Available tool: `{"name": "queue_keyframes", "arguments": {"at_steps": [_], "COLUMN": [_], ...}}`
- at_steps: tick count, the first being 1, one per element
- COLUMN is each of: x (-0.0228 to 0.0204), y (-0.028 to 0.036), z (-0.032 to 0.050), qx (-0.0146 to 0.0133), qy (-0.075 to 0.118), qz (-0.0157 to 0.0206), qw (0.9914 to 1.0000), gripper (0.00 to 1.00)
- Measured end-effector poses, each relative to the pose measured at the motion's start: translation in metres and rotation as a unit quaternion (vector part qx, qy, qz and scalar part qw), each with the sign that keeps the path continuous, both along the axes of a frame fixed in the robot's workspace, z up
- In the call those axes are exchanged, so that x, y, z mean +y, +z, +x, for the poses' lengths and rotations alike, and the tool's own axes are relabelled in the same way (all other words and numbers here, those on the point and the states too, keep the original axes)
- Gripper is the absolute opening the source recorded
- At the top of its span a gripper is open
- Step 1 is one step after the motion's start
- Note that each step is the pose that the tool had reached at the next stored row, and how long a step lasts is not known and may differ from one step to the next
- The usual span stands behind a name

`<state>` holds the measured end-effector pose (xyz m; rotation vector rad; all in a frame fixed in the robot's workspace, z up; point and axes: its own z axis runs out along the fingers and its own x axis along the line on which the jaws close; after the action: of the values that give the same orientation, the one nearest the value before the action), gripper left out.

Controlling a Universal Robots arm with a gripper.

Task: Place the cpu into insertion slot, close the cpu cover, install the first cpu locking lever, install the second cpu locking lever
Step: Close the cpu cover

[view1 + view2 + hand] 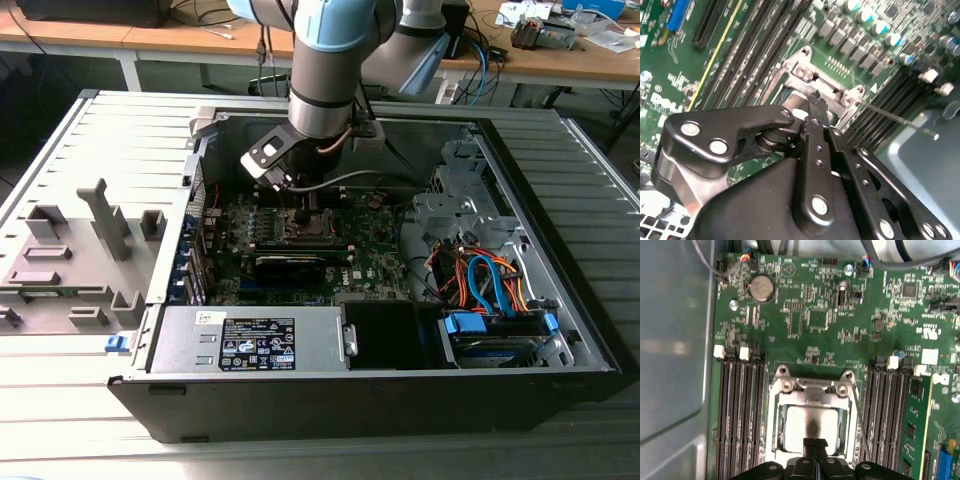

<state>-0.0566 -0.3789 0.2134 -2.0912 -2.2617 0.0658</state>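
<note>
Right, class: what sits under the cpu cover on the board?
Through the window of the cpu cover, the silvery top of the cpu shows. The insertion slot beneath is covered by it, and the gripper hides one edge.

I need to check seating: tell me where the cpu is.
In the first wrist view the cpu lies in the window of the cpu cover, between two banks of black memory slots, with the gripper over its edge.
</note>
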Motion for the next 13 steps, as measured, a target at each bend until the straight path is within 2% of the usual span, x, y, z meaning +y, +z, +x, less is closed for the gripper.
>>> {"name": "queue_keyframes", "arguments": {"at_steps": [3, 4, 7, 10, 13], "x": [0.0, 0.0, 0.0, 0.0, 0.0], "y": [0.0, 0.0005, 0.0071, 0.0165, 0.0188], "z": [0.0128, 0.0159, 0.0165, 0.0166, 0.0166], "qx": [0.0056, 0.0065, 0.0067, 0.0066, 0.0066], "qy": [0.0, 0.0, 0.0, 0.0, 0.0], "qz": [0.0005, 0.0003, 0.0008, 0.0014, 0.0014], "qw": [0.99998, 0.99998, 0.99998, 0.99998, 0.99998], "gripper": [0.11, 0.11, 0.11, 0.11, 0.11]}}
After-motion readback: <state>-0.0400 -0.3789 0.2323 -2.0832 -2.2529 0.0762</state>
